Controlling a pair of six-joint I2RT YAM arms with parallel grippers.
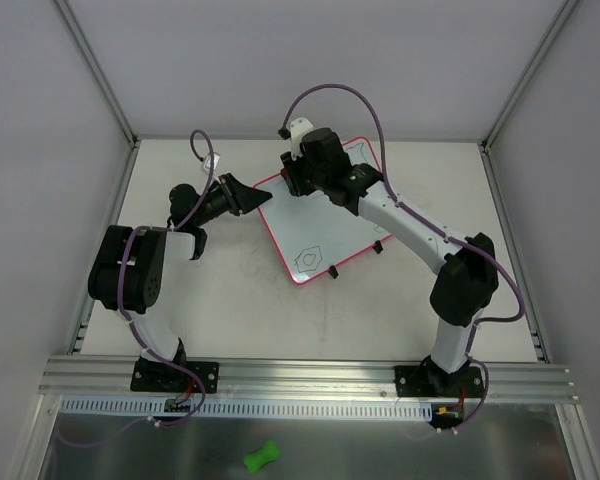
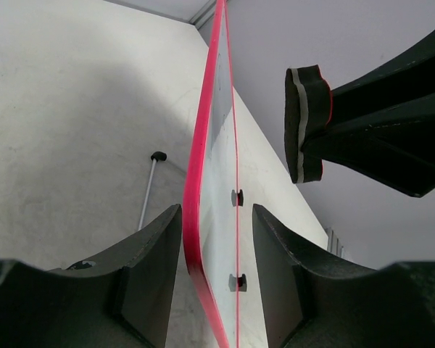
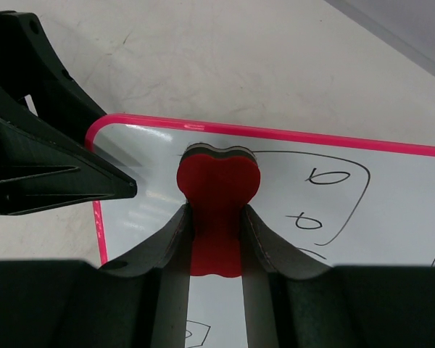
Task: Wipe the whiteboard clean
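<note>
Green and bone-shaped, a small object point(image 1: 262, 457) lies at the bottom edge of the top view, on the near side of the metal rail point(image 1: 310, 375) that carries both arm bases. Beyond the rail, the whiteboard point(image 1: 315, 225) lies skewed on the table point(image 1: 210, 300), in the upper middle of the frame.

The left gripper point(image 1: 255, 197) sits at the board's left corner. Its wrist view shows the pink frame running between the two fingers point(image 2: 152, 268) with a sliver of gap on each side, so the jaws look narrowly parted, straddling the rim, not pinching it.

The right gripper point(image 3: 216, 210) is clamped on a red eraser point(image 3: 217, 181), whose head pokes out past the fingertips over the board's corner, close to the left gripper. Whether the pad actually touches the surface I cannot tell.

Wiping seems barely begun. The white patch around the eraser looks clean, but a pentagon doodle point(image 1: 308, 257) remains near the board's lowest corner, and a rounded outline with small loops point(image 3: 315, 199) sits just right of the eraser in the right wrist view. Most of the marked area is probably left to clear.
</note>
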